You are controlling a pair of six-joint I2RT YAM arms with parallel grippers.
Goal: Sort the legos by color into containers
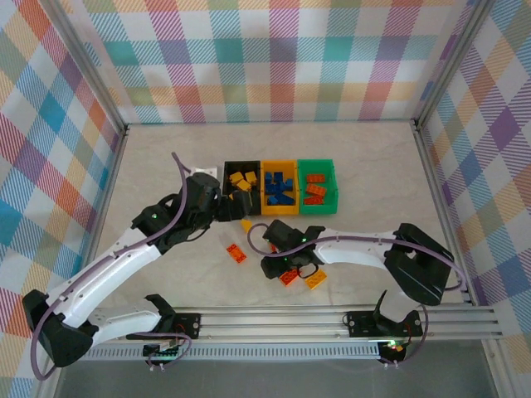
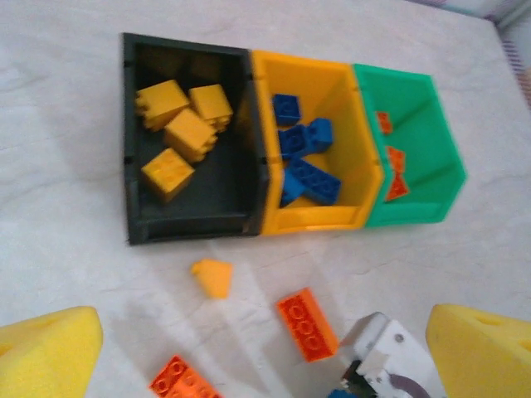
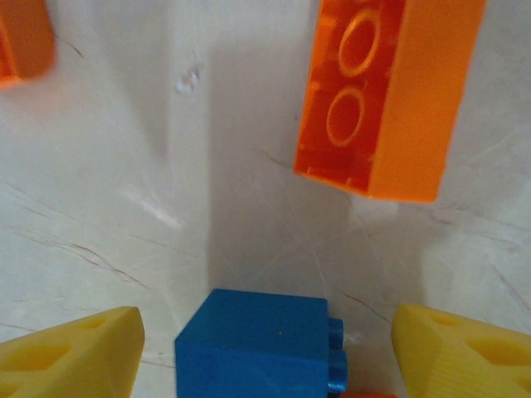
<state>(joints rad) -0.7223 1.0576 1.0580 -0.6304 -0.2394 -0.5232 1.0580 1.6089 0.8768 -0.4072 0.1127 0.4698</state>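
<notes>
Bins joined in a row sit at the middle of the table [image 1: 365, 166]: a black bin [image 1: 227, 168] on the left, a yellow-orange bin [image 1: 265, 184] in the centre and a green bin [image 1: 334, 178] on the right. The left wrist view shows yellow legos [image 2: 184, 128] in the black bin, blue legos [image 2: 303, 157] in the yellow-orange one and orange-red legos [image 2: 392, 170] in the green one.

The left gripper [image 1: 239, 205] hovers just near of the black bin. Its yellow fingers [image 2: 50, 356] are spread wide with nothing between them. On the table below it lie a small yellow piece [image 2: 213, 278], just near of the black bin, and two orange-red bricks [image 2: 307, 323] nearer still.

The right gripper [image 1: 284, 267] is low over the table, near of the bins and slightly right of the left gripper. Its fingers [image 3: 75, 356] are apart. A blue brick [image 3: 257, 348] sits on the table midway between them, with a gap on each side, so neither finger touches it. A larger orange-red brick [image 3: 390, 99] lies beyond the blue one, to the far right, clear of it. In the overhead view an orange-red brick [image 1: 236, 253] lies to the left of this gripper, and a yellow-orange brick [image 1: 315, 279] lies at its near right.
</notes>
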